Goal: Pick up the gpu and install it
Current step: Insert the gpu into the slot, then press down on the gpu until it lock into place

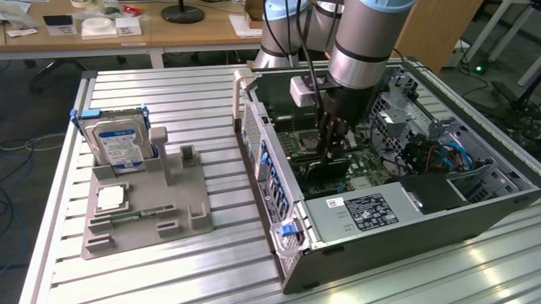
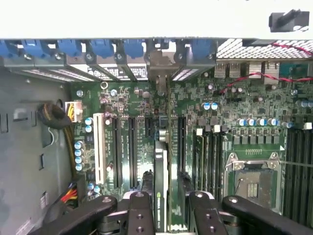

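Note:
My gripper (image 1: pixel 331 151) reaches down into the open computer case (image 1: pixel 279 190), over the green motherboard (image 2: pixel 195 103). It is shut on the gpu (image 2: pixel 160 191), a thin dark card seen edge-on between my two black fingers (image 2: pixel 141 215). The card stands upright in line with a black expansion slot (image 2: pixel 182 142), and its silver-grey bracket (image 2: pixel 159 68) sits at the case's rear slot openings. In the exterior view the dark gpu (image 1: pixel 325 168) hangs low under the fingers, close to the board. I cannot tell whether its lower edge touches the slot.
A grey parts holder (image 1: pixel 190 215) on the table at the exterior view's left carries the silver hard drive (image 1: pixel 123 142), a processor chip (image 1: pixel 110 197) and a green memory stick (image 1: pixel 135 215). Inside the case are a power supply (image 1: pixel 363 212), a CPU socket (image 2: pixel 254 181), a white slot (image 2: pixel 100 147) and cable bundles (image 2: pixel 54 117).

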You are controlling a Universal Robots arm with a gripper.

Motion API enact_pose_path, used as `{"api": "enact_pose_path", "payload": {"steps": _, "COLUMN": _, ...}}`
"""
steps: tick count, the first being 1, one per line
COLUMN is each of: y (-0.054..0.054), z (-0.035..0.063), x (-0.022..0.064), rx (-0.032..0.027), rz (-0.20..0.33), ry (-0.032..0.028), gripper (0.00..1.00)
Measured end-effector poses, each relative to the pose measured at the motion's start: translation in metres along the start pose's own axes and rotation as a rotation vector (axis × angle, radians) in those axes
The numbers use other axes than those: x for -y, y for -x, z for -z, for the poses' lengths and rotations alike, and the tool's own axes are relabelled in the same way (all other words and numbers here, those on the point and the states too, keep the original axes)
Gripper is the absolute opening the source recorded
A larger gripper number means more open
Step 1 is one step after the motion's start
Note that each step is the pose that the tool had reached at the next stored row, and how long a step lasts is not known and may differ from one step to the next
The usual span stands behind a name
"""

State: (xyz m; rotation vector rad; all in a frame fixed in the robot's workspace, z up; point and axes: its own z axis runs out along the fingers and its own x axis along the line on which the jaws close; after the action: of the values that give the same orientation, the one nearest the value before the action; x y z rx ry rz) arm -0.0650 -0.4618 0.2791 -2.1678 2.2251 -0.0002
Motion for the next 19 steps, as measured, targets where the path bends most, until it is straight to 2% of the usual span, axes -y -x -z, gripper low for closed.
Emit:
{"api": "enact_pose_path", "payload": {"steps": 2, "y": 0.0, "z": 0.0001, "x": 0.0, "rx": 0.0, "rz": 0.0, "ry": 0.0001, "gripper": 0.33}}
{"api": "enact_pose_path", "payload": {"steps": 3, "y": 0.0, "z": 0.0002, "x": 0.0, "rx": -0.0001, "rz": 0.0, "ry": 0.0001, "gripper": 0.27}}
{"api": "enact_pose_path", "payload": {"steps": 4, "y": 0.0, "z": 0.0002, "x": 0.0, "rx": -0.0002, "rz": 0.0, "ry": 0.0001, "gripper": 0.27}}
{"api": "enact_pose_path", "payload": {"steps": 7, "y": 0.0, "z": 0.0003, "x": 0.0, "rx": -0.0002, "rz": 0.0, "ry": 0.0001, "gripper": 0.11}}
{"api": "enact_pose_path", "payload": {"steps": 19, "y": 0.0, "z": 0.0007, "x": 0.0, "rx": -0.0002, "rz": 0.0, "ry": 0.0001, "gripper": 0.11}}
